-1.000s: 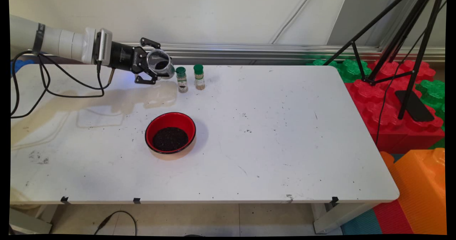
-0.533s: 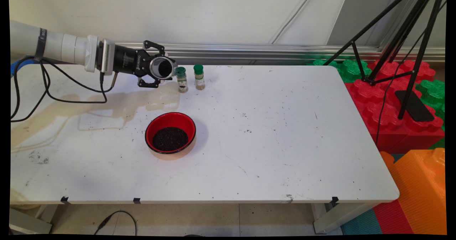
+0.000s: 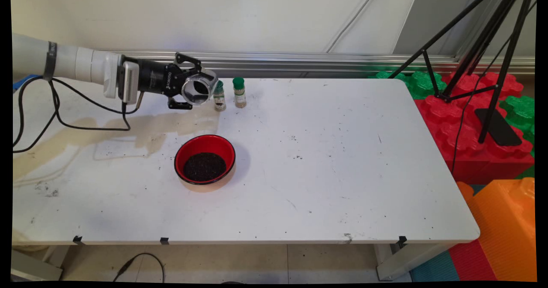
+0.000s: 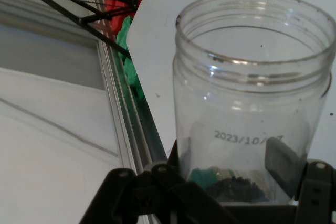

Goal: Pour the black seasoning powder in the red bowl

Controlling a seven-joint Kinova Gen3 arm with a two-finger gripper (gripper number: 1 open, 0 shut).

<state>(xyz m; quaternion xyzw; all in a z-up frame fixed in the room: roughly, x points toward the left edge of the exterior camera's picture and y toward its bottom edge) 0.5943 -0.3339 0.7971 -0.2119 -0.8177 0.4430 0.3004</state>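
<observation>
Hand (image 3: 193, 92) grips a clear jar (image 3: 199, 89) on its side. Two spice bottles (image 3: 219, 96) stand just beyond it; a red bowl (image 3: 204, 158) sits below.

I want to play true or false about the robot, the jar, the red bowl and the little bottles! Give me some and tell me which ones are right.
1. The gripper holds a clear jar. True.
2. The jar is full to the top. False: it is nearly empty, with only a little dark stuff at the end between the jaws.
3. The red bowl has dark grains in it. True.
4. The two small bottles have red caps. False: both caps are green.
5. The red bowl sits between the two bottles. False: it stands apart from them, nearer the table's front edge.
</observation>
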